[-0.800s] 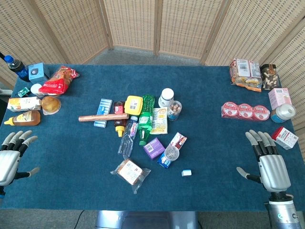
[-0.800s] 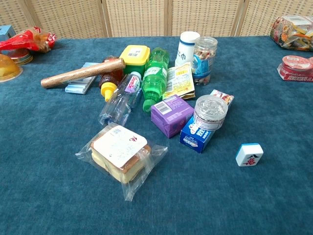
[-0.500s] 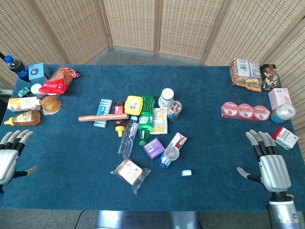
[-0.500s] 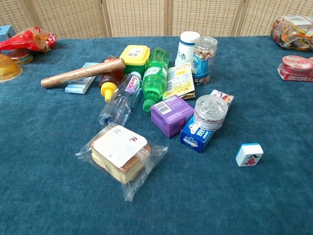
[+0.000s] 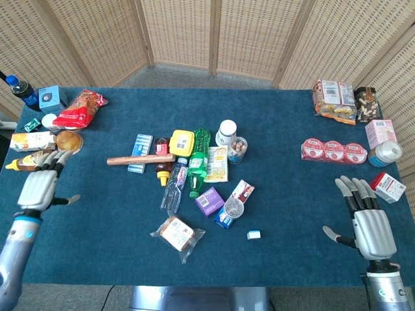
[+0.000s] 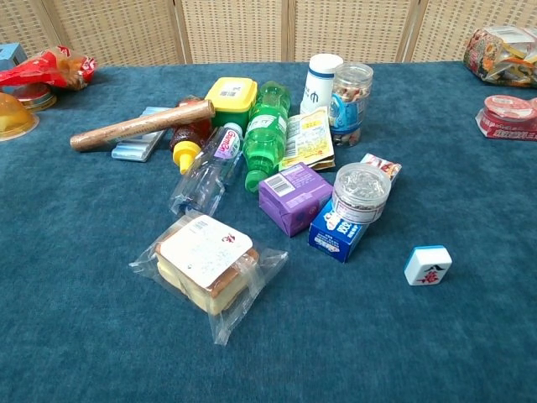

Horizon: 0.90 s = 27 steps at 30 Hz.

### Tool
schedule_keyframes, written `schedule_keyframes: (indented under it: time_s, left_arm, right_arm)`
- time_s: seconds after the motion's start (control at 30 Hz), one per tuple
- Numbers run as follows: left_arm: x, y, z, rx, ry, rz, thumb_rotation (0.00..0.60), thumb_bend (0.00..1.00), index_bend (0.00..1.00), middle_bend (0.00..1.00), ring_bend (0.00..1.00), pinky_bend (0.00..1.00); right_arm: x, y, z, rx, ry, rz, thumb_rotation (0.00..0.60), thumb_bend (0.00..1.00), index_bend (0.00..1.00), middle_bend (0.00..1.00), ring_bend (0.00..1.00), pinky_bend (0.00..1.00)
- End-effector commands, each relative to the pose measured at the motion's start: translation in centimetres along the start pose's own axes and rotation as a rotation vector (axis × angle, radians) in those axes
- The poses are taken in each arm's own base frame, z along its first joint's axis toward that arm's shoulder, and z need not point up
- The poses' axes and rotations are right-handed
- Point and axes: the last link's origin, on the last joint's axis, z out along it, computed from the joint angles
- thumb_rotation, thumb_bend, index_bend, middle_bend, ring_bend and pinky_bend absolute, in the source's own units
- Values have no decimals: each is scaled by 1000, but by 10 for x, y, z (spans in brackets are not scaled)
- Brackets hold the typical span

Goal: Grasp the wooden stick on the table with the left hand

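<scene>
The wooden stick (image 5: 141, 159) is a brown rod lying left to right at the left of the central pile. In the chest view the wooden stick (image 6: 141, 124) rests partly across a light blue pack (image 6: 141, 134) and a small sauce bottle. My left hand (image 5: 40, 186) hovers over the table's left side, fingers spread, holding nothing, well to the left of the stick and a little nearer me. My right hand (image 5: 368, 219) stays near the right front corner, open and empty. Neither hand shows in the chest view.
The pile beside the stick holds a yellow tub (image 5: 182, 140), a green bottle (image 5: 198, 161), a clear bottle (image 5: 174, 186), a purple box (image 5: 209, 201) and a wrapped sandwich (image 5: 177, 233). Snacks and a honey bottle (image 5: 27, 159) crowd the left edge, just beyond my left hand.
My left hand has lowered a little from the table's front left corner and moved forward and to the right, toward the stick. The right hand and all objects stayed still.
</scene>
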Motion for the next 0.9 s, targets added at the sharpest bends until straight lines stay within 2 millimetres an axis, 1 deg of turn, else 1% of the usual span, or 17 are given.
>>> schedule_keyframes:
  time_s: [0.03,0.17,0.47,0.57,0.77,0.83,0.87,0.9]
  left_arm:
    - [-7,20,28,-21,-4,-3,600,57,52,0,0,45]
    - [-20,42,48,-36,-35,-15,600,55,49,0,0,55]
    - [-45,79,79,-60,-84,-31,600,55,64,0,0,82]
    - [-51,89,88,-66,-92,-24,600,54,77,0,0,85]
    - [-65,99,98,-60,-122,-11,600,54,111,0,0,106]
    - [-67,102,101,-58,-121,-10,600,53,137,0,0,148]
    - [-68,104,103,-57,-112,-8,600,54,173,17,24,213]
    - [-69,105,104,-58,-104,-4,600,54,228,75,87,315]
  right_arm:
    - [1,1,0,0,7,5,600,0,0,0,0,0]
    - [2,2,1,0,8,10,600,0,0,0,0,0]
    - [2,2,0,6,4,16,600,0,0,0,0,0]
    - [3,2,1,10,12,24,600,0,0,0,0,0]
    - [4,2,0,12,15,33,600,0,0,0,0,0]
    - [5,2,0,14,18,35,600,0,0,0,0,0]
    - [5,2,1,15,20,38,600,0,0,0,0,0]
    - [6,2,1,15,23,40,600,0,0,0,0,0]
